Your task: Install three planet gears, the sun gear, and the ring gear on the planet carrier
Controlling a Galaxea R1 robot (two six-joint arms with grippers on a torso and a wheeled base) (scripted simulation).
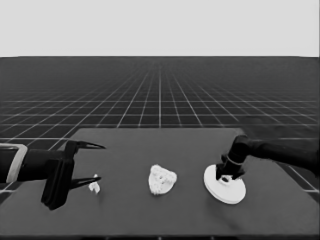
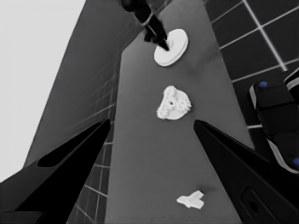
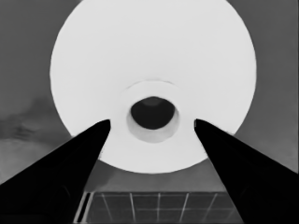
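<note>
Right gripper (image 1: 229, 175) sits directly over the larger round part (image 1: 226, 189) at the table's (image 1: 165, 215) near right, its black forearm rising slightly inward from the right edge, then bending down at the wrist. From its own wrist camera the two fingers (image 3: 70, 163) stand spread to either side of the raised collar round the central hole, apart from one another and closed on nothing; whether the tips touch the white face cannot be told. That disc lies flat on the table, near its right end.

Left of it, at the table's middle, lies the smaller round part (image 1: 162, 180) with toothed gears (image 2: 174, 103) seated on top — a lumpy white cluster whose count cannot be made out.

Farther left, a thin white piece (image 1: 94, 187) rests on the table just under the lower finger of the left gripper (image 1: 89, 162). This arm reaches in level from the left edge over the table's left end, fingers wide apart — one above the other in the head view — and it holds nothing.
</note>
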